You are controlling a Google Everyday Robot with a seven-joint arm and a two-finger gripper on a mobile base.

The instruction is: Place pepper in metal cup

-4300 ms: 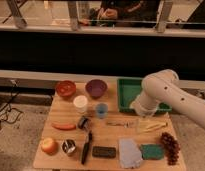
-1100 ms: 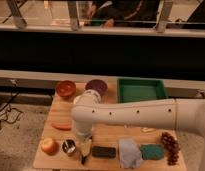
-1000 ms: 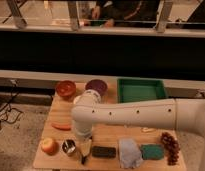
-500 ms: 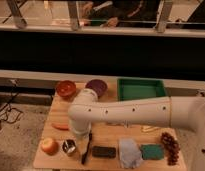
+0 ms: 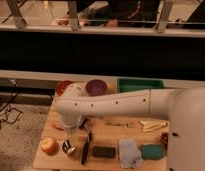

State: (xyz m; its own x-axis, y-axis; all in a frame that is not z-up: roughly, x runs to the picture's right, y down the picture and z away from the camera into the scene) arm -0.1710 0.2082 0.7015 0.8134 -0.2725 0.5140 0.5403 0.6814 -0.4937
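Note:
The pepper (image 5: 57, 126) is a slim orange-red vegetable lying on the left part of the wooden table (image 5: 111, 137). Only its left end shows past my arm. The metal cup (image 5: 68, 148) stands near the front left, next to a yellow-red apple (image 5: 48, 146). My white arm reaches in from the right across the table. The gripper (image 5: 72, 133) hangs at its left end, right beside the pepper and just above and behind the metal cup.
An orange bowl (image 5: 62, 86), a purple bowl (image 5: 96, 86) and a green tray (image 5: 138, 85) stand at the back. A black tool (image 5: 86, 146), black block (image 5: 103, 151), grey cloth (image 5: 129, 152), green sponge (image 5: 152, 151), grapes (image 5: 164, 140), banana (image 5: 153, 125) and cutlery (image 5: 118, 123) lie further right.
The arm has swung from the right side of the table to the left. In the last second the gripper end has shifted a little further left, over the pepper.

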